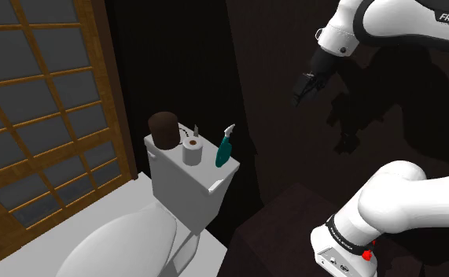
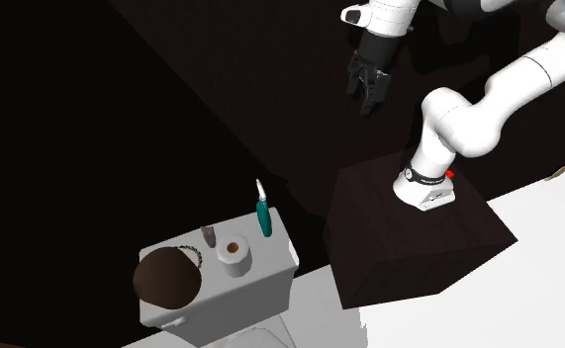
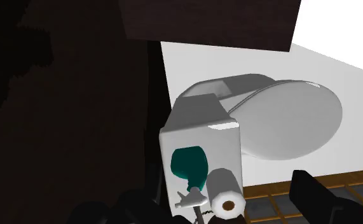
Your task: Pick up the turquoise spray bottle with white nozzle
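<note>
The turquoise spray bottle (image 1: 224, 150) with a white nozzle stands upright on the white toilet tank (image 1: 185, 186), at the end nearest the dark wall. From the second exterior view the bottle (image 2: 263, 215) is at the tank's far right corner. My black gripper (image 1: 300, 89) hangs in the air well above the bottle and off to the shoulder view's right, touching nothing. The gripper (image 2: 369, 96) is open and empty. Seen from the wrist, the bottle (image 3: 189, 164) lies ahead between the spread fingers (image 3: 320, 197), far from them.
A toilet roll (image 1: 192, 151), a brown round object (image 1: 163, 129) and a thin small item (image 2: 209, 235) share the tank lid. The toilet bowl (image 1: 124, 236) lies below. A wooden lattice window (image 1: 42, 102) fills the shoulder view's left. A dark wall backs the tank. The arm stands on a dark box (image 2: 409, 237).
</note>
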Tool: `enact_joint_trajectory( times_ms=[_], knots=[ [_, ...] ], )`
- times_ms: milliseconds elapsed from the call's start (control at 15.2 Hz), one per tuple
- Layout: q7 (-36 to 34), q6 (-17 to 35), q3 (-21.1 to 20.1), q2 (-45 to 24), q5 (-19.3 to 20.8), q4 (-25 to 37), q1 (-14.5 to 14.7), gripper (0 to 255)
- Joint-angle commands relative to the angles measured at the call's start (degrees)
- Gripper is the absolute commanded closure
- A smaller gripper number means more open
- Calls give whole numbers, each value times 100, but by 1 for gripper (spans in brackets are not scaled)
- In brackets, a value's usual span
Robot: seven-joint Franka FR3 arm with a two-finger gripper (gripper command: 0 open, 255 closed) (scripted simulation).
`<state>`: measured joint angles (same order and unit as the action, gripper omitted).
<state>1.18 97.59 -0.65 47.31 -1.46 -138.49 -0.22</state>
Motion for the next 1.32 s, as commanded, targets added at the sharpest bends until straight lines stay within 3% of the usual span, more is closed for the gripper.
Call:
enact_joint_trajectory(
  times_ms=[0, 726, 1254],
  knots=[
    [0, 0, 0, 0, 0, 0, 0, 0],
    [-2923, 1709, -1411, -1925, -224, 18, -595, 0],
    [-5246, 2547, -2119, -3871, 408, 793, -1111, 0]
  ],
)
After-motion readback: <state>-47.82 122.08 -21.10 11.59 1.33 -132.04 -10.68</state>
